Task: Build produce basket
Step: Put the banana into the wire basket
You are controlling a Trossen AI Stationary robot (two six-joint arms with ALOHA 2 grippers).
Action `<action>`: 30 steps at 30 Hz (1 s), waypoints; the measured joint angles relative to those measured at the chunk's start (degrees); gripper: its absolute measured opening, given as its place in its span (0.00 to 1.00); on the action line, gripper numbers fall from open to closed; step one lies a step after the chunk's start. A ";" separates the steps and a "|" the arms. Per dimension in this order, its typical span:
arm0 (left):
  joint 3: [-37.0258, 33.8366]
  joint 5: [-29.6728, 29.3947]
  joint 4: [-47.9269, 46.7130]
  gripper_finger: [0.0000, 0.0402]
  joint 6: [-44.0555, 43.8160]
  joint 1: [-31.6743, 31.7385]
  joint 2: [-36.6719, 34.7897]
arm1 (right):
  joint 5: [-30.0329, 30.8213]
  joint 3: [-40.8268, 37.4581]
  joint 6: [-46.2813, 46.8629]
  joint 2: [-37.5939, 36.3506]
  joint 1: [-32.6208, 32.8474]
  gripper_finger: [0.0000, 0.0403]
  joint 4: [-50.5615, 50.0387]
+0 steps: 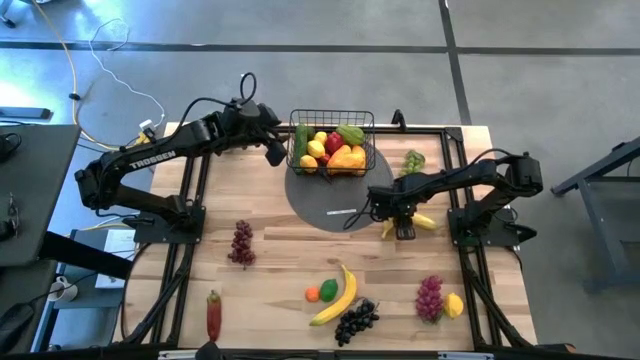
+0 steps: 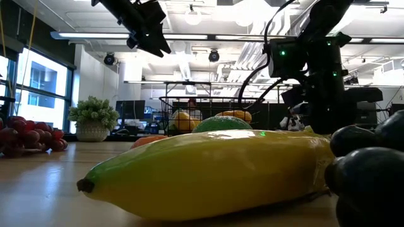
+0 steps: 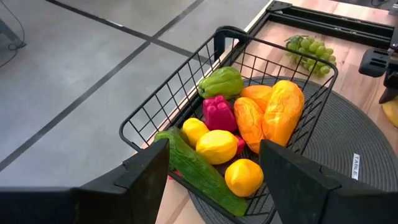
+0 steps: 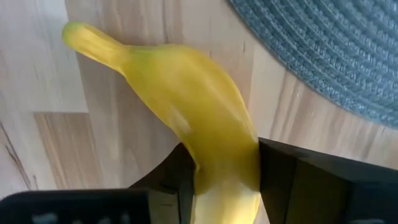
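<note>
Right now my right gripper (image 1: 405, 226) is down at the table just off the grey round mat (image 1: 320, 200), its jaws pressed against both sides of a yellow banana (image 4: 193, 118) that lies on the wood beside the mat's edge. My left gripper (image 1: 274, 152) hangs over the basket's left side with its jaws apart and nothing between them. From its wrist I look down into the black wire basket (image 3: 163, 106), which sits on the mat and holds a cucumber (image 3: 199, 171), lemons (image 3: 216, 146), a red pepper (image 3: 219, 113), a green pepper (image 3: 221, 82) and orange pieces (image 3: 273, 115). Green grapes (image 1: 413, 160) lie right of the basket. Across the near table I see purple grapes (image 1: 241, 243), a second banana (image 1: 340, 297), black grapes (image 1: 356, 320), and a red chili pepper (image 1: 213, 313).
</note>
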 joint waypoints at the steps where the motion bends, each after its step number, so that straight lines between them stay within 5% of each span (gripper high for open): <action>1: 0.00 0.00 -0.01 0.59 0.00 0.00 0.00 | -0.26 0.00 0.84 -0.01 -0.02 0.26 -0.01; 16: 0.00 -4.92 -0.04 0.59 1.53 0.00 0.00 | -3.46 7.16 22.35 0.10 0.00 0.26 -3.70; 30: 0.01 -7.19 0.04 0.59 8.00 0.02 0.00 | 0.13 22.90 36.66 0.08 0.00 0.26 -3.03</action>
